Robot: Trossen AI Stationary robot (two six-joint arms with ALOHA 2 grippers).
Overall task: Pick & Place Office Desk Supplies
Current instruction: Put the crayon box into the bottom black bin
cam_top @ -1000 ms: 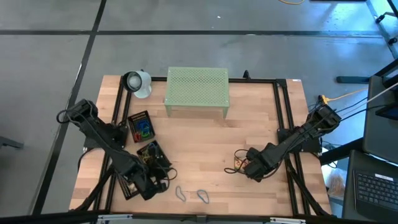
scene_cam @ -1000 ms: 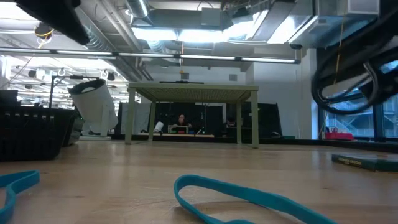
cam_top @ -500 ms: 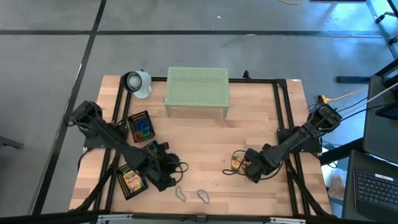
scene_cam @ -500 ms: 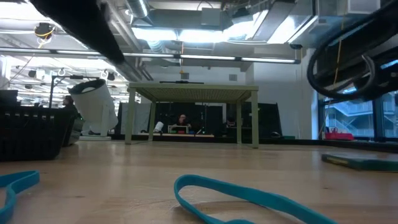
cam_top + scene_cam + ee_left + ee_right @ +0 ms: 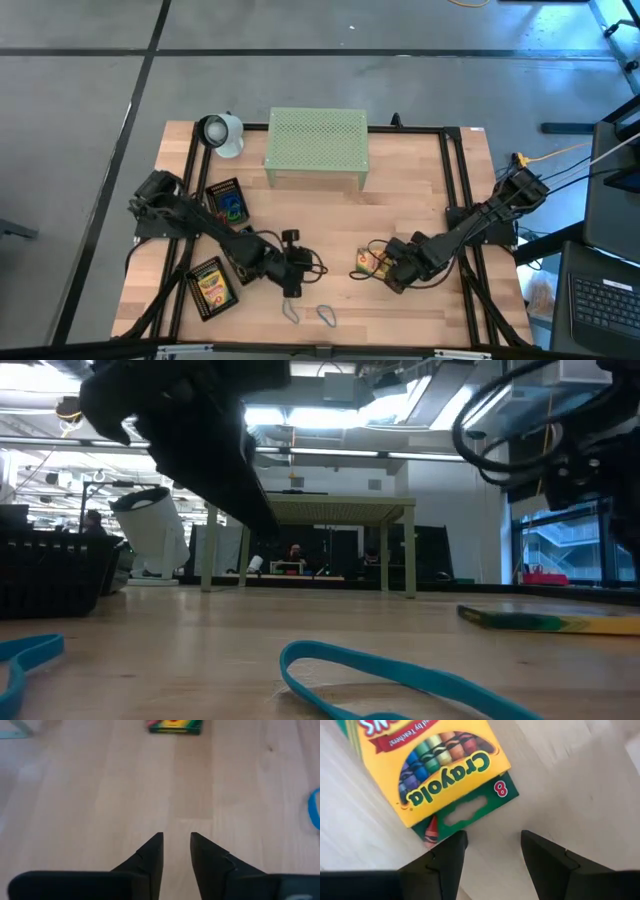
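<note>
Both grippers hang over the wooden table, apart from each other. My left gripper (image 5: pixel 305 268) (image 5: pixel 176 839) is open by a narrow gap above bare wood near the middle, with nothing between its fingers. My right gripper (image 5: pixel 386 272) (image 5: pixel 492 840) is open just behind a yellow-green crayon box (image 5: pixel 369 262) (image 5: pixel 432 772) (image 5: pixel 548 622), which lies flat on the table. A second crayon box (image 5: pixel 210 287) lies flat at the near left. Two rubber bands, one greyish (image 5: pixel 290 312) and one blue (image 5: pixel 326 316) (image 5: pixel 400 680), lie near the near edge. My right gripper has one fingertip (image 5: pixel 456 842) right at the crayon box's green flap end (image 5: pixel 470 810). I cannot tell whether that finger touches the box. The box lies flat on the wood in front of the fingers, not between them.
The pale-green perforated stand (image 5: pixel 316 145) (image 5: pixel 310 510) stands at the far middle, with a white cylinder (image 5: pixel 220 132) (image 5: pixel 155 530) to its left. A black tray (image 5: pixel 227 203) (image 5: pixel 50 575) with coloured contents sits at the left. Black rails (image 5: pixel 455 190) run along both sides.
My left arm has swung from the near left corner toward the table's middle, uncovering the crayon box there. My right gripper has moved a little toward the left, and the crayon box in front of it has slid leftward along the table.
</note>
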